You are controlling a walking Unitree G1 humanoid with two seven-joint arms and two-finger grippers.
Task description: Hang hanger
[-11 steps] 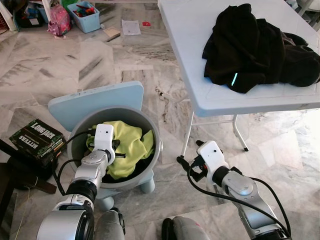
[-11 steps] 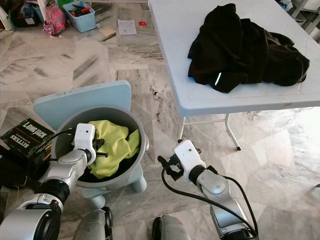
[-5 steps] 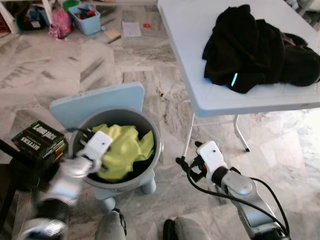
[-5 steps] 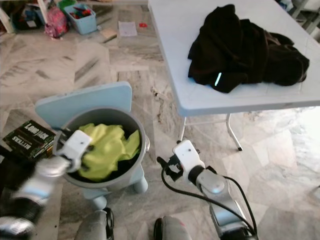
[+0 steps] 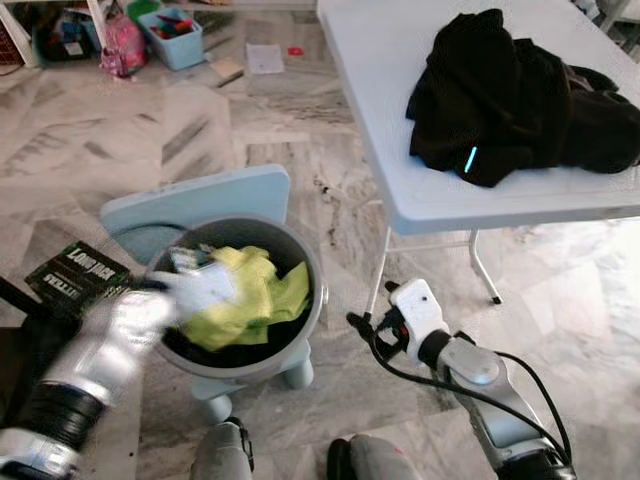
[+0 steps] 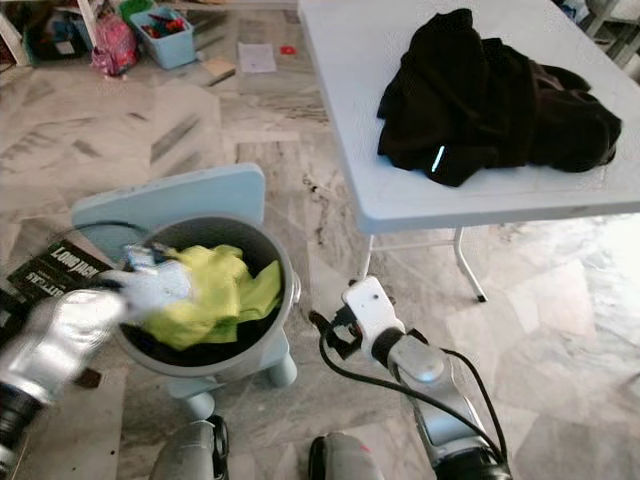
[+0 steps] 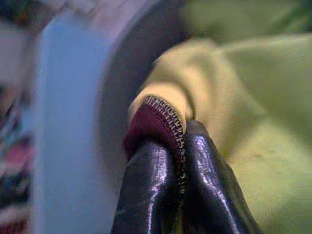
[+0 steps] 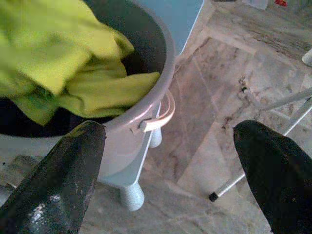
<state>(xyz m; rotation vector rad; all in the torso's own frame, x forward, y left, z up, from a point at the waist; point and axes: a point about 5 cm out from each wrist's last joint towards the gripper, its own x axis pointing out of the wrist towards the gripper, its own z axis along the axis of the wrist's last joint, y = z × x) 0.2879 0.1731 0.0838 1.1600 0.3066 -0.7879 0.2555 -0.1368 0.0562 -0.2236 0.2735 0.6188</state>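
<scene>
Left eye view looks down on a grey-veined marble floor [image 5: 250, 130]. A grey bucket [image 5: 300, 330] stands on a small pale blue chair, backed by its backrest, and a yellow shirt [image 5: 265, 295] fills it over some dark cloth. The left gripper [image 5: 190, 275], blurred, hangs over the bucket's left rim. In the left wrist view its fingers [image 7: 151, 195] are pressed together on a maroon-edged fold of the shirt, with the bucket's grey wall and the blue chair back just beyond.

The right gripper [image 5: 375, 325] hovers low over the floor, just right of the bucket. In the right wrist view its fingers [image 8: 63, 180] stand wide apart with nothing between them; the bucket's rim, a pale handle [image 8: 163, 114] and a foot lie ahead of them.

Beyond the right gripper a white folding table [image 5: 390, 120] carries a heap of black clothes [image 5: 510, 95]. Left of the left gripper a black box [image 5: 80, 275] with white lettering lies on the floor. Far ahead, by the wall, sit a blue bin [image 5: 180, 35] of small things, a pink bag [image 5: 122, 45] and a sheet of paper [image 5: 263, 58].

I cannot make out a hanger anywhere.
</scene>
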